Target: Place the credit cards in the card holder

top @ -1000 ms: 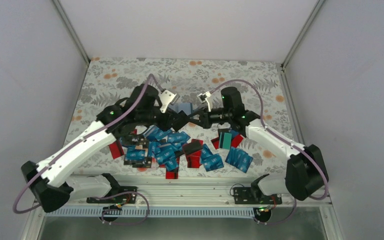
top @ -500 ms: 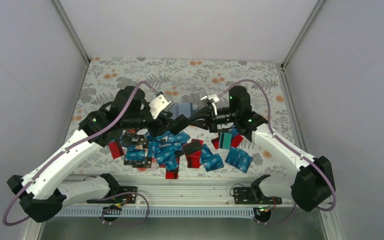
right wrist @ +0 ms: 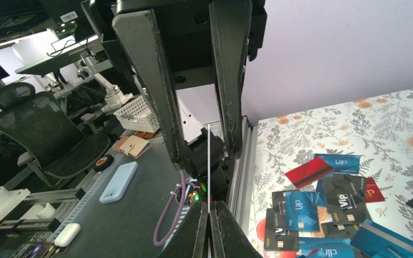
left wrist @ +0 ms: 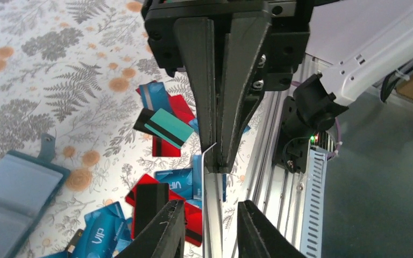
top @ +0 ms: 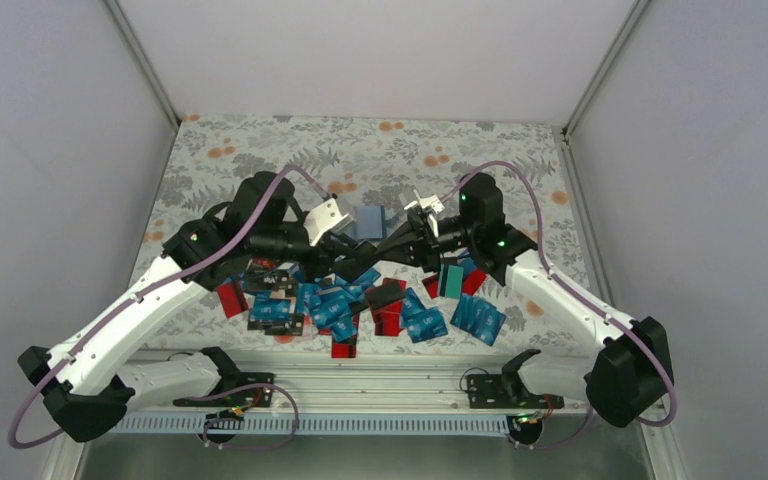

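Observation:
Both grippers meet tip to tip above the card pile, just in front of the teal-blue card holder (top: 367,222) (left wrist: 11,199), which lies open on the floral cloth. My right gripper (right wrist: 209,207) (top: 385,248) is shut on one credit card (right wrist: 208,161) (left wrist: 203,161), seen edge-on as a thin white line. My left gripper (left wrist: 211,204) (top: 360,250) is open, one finger on each side of that card's free end, with a gap on both sides. Several blue, red and black credit cards (top: 340,300) are scattered below, along with a teal one (top: 450,280) (left wrist: 166,126).
An aluminium rail (top: 360,375) runs along the near table edge by the arm bases. White enclosure walls stand on the left, right and back. Beyond the rail, the right wrist view shows a dark desk with a light phone (right wrist: 118,183).
The left wrist has risen a little. The right gripper has risen and turned with the card. The left jaws widened, then narrowed round the card's end.

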You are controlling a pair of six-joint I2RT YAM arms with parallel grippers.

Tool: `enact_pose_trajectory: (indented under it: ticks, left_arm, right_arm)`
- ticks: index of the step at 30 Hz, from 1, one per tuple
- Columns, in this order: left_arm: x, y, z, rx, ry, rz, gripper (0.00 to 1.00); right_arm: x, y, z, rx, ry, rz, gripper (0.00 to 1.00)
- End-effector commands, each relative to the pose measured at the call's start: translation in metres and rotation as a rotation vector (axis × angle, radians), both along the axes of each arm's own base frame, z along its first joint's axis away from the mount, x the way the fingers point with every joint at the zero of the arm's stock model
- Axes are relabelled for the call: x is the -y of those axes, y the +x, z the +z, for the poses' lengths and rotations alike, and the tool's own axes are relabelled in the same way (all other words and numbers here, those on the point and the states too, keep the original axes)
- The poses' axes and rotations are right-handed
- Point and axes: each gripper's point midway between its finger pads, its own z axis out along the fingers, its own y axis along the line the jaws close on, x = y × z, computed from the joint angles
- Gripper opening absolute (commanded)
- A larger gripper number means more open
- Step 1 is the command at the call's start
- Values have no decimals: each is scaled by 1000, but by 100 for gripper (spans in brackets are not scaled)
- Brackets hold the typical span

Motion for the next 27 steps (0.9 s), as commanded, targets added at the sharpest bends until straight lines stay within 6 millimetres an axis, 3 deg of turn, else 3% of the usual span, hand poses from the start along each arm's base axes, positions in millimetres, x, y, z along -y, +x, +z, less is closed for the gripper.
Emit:
enact_pose_trajectory:
  ticks: [1,6,12,14,16,20,27]
  left_arm:
    - [2,-8,0,-16,-12,-45,21]
    - [2,-9,-4,-31,-7,-43,3]
    - [-1,-7,-8,-30,1,-20,2]
    - [-1,-2,-11,-30,8,5,2]
    - [-1,6,-15,-32,18,45,2]
    - [2,25,-23,-33,23,125,2]
    - [9,55,-32,-68,-5,211,3]
  right_arm:
    - [2,-14,7,39,27,63,4]
    - [3,-16,10,44,34,80,4]
    - [2,-14,11,43,25,63,4]
    - [0,-6,9,31,6,19,14]
    - [-3,5,7,20,-15,-41,33]
    - [-4,43,-1,-8,-70,-262,55]
    - [9,94,-14,-91,-128,-540,60]
